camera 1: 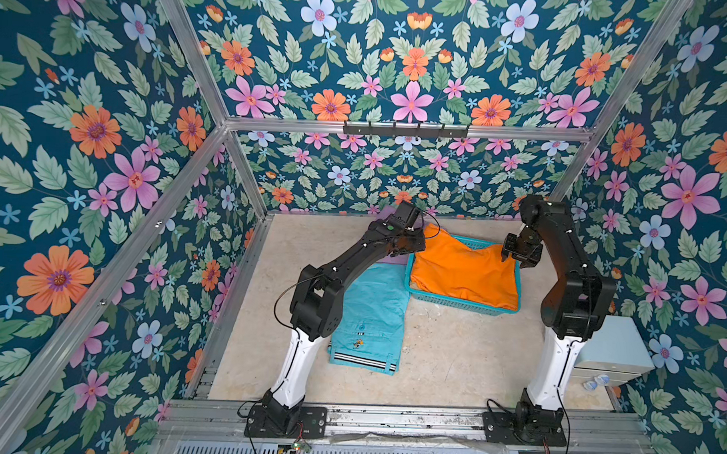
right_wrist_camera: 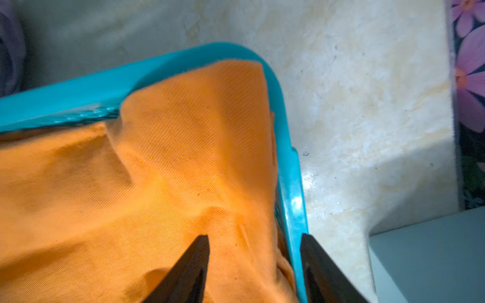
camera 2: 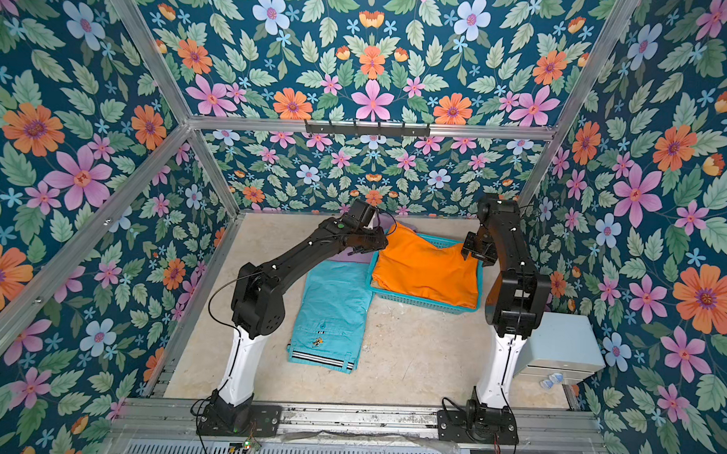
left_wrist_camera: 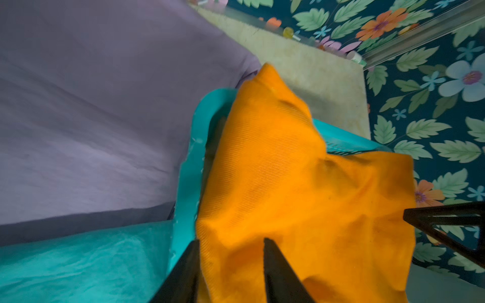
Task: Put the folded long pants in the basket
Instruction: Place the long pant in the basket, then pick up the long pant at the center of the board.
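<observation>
The orange pants (camera 1: 464,273) (camera 2: 427,269) lie rumpled in the teal basket (camera 1: 467,307) (camera 2: 425,307), with their two far corners sticking up over its rim. My left gripper (camera 1: 415,243) (left_wrist_camera: 231,241) is open over the cloth at the basket's left rim (left_wrist_camera: 189,168), holding nothing. My right gripper (camera 1: 519,258) (right_wrist_camera: 254,236) is open too; one finger is over the orange cloth (right_wrist_camera: 157,170), the other outside the right rim (right_wrist_camera: 291,183). The turquoise pants (camera 1: 371,320) (camera 2: 334,310) lie flat left of the basket. Lilac pants (camera 1: 394,259) (left_wrist_camera: 105,105) lie behind them, mostly under my left arm.
A pale blue-grey box (camera 1: 615,349) (right_wrist_camera: 433,257) stands at the table's right edge beside my right arm. Flowered walls and aluminium posts close in the table on three sides. A black hook rail (camera 1: 404,129) hangs on the back wall.
</observation>
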